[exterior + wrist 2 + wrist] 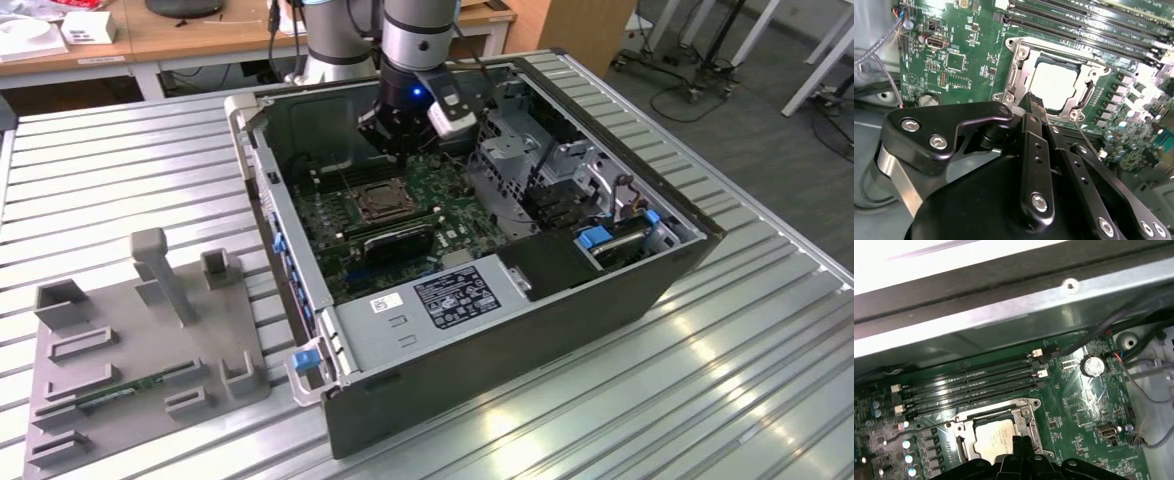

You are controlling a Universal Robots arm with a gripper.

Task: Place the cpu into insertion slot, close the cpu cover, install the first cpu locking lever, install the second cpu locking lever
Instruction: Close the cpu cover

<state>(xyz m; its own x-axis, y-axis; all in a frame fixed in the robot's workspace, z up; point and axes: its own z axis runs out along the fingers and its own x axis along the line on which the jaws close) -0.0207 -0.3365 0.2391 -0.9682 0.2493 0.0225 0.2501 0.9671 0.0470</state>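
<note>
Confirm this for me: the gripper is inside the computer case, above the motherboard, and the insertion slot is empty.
Wrong on the slot: in the second wrist view the cpu sits in the insertion slot. The gripper is inside the computer case, above the motherboard.

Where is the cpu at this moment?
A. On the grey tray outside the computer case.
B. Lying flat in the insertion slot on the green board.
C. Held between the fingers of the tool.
B: in the second wrist view the pale cpu lies flat inside the silvery rim of the insertion slot, beyond the tool.
</note>
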